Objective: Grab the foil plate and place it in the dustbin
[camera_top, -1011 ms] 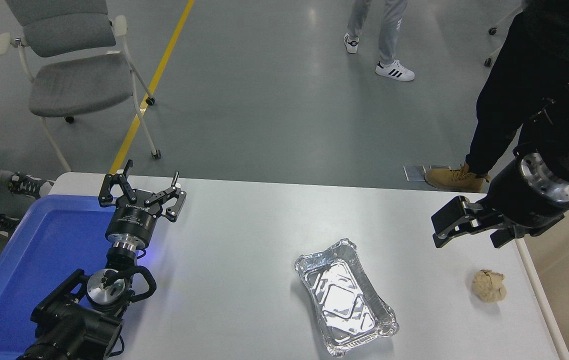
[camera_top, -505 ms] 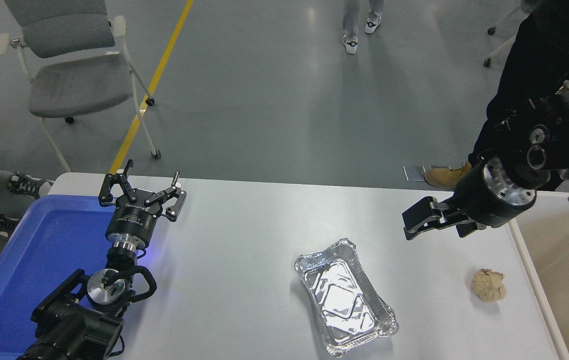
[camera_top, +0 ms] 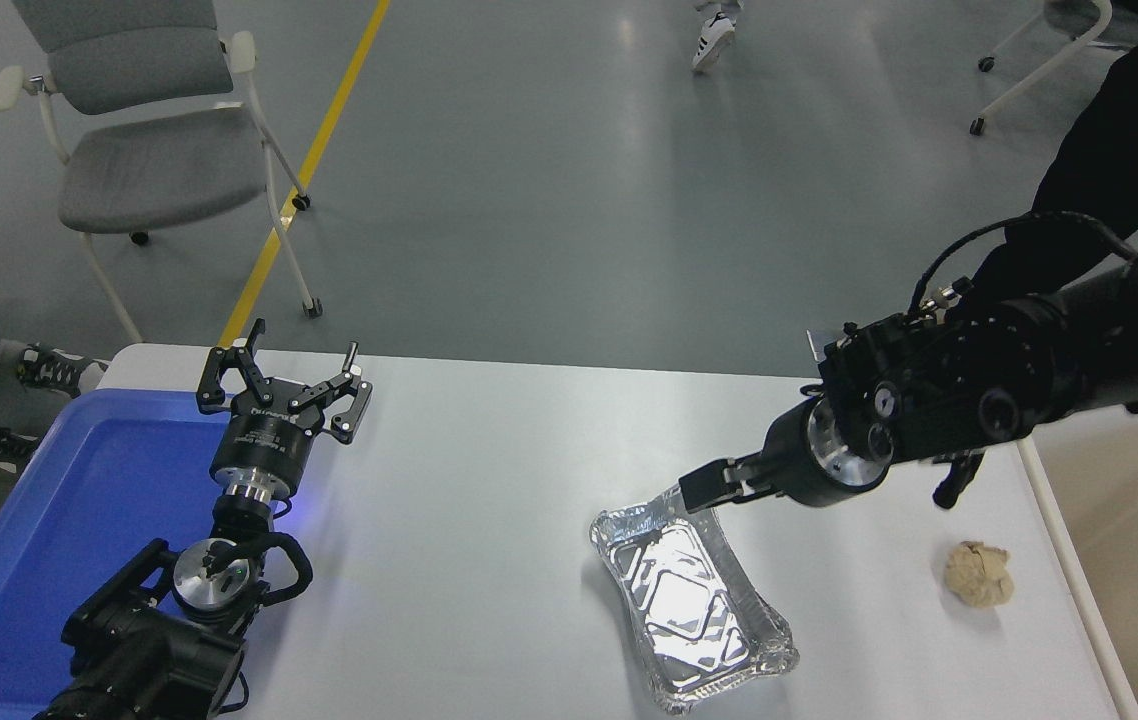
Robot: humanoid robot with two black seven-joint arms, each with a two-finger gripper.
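The foil plate [camera_top: 691, 603], a shiny silver tray with crinkled walls, lies on the white table [camera_top: 489, 520] right of the middle, near the front. My right gripper [camera_top: 704, 490] reaches in from the right and sits at the tray's far corner, well above its rim. I see it from the side, but I cannot tell how it stands. The dustbin [camera_top: 1064, 545], with a white rim and cream inside, stands at the table's right edge. My left gripper [camera_top: 284, 385] is parked open and empty at the left.
A crumpled tan paper ball [camera_top: 978, 573] lies between the tray and the dustbin. A blue plastic tray [camera_top: 49, 530] sits at the table's left under my left arm. A person in black [camera_top: 1119, 170] stands at the far right. A grey chair [camera_top: 144, 150] stands beyond the table.
My right gripper has moved left and down from beside the dustbin to the foil plate's far corner. The person's legs shifted right. The left arm has not moved.
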